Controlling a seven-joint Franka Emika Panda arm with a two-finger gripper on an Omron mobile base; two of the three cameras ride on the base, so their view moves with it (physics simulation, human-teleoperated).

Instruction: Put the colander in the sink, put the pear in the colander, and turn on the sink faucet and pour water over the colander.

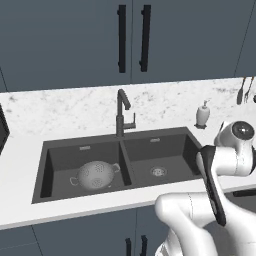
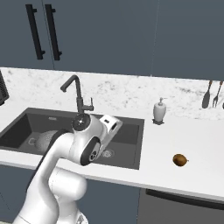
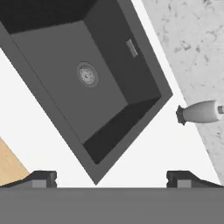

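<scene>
Dark blue cabinets are running along the top of both base views, with a pale marble backsplash and a white counter under them. From my station, the colander is sitting in the left basin of the sink, lower left of the left base view, upright with its loop handles showing at the rim, so I am judging that step done.

Next is the pear, which is lying alone on the counter at the lower right of the right base view, well apart from the sink and below the white soap dispenser. I am expecting it to be light, firm and smooth, and, being roundish, inclined to roll or squirt out of a shallow pinch. I would be taking it across its widest part from above, fingers closing low on its flanks, with the stem end left free.

The gripper is looking down at the right basin and its drain, its finger tips spread wide at the bottom corners of the hand view and carrying nothing. The sink faucet is standing behind the divider between the basins, upper middle of the left base view, with no water running.
</scene>
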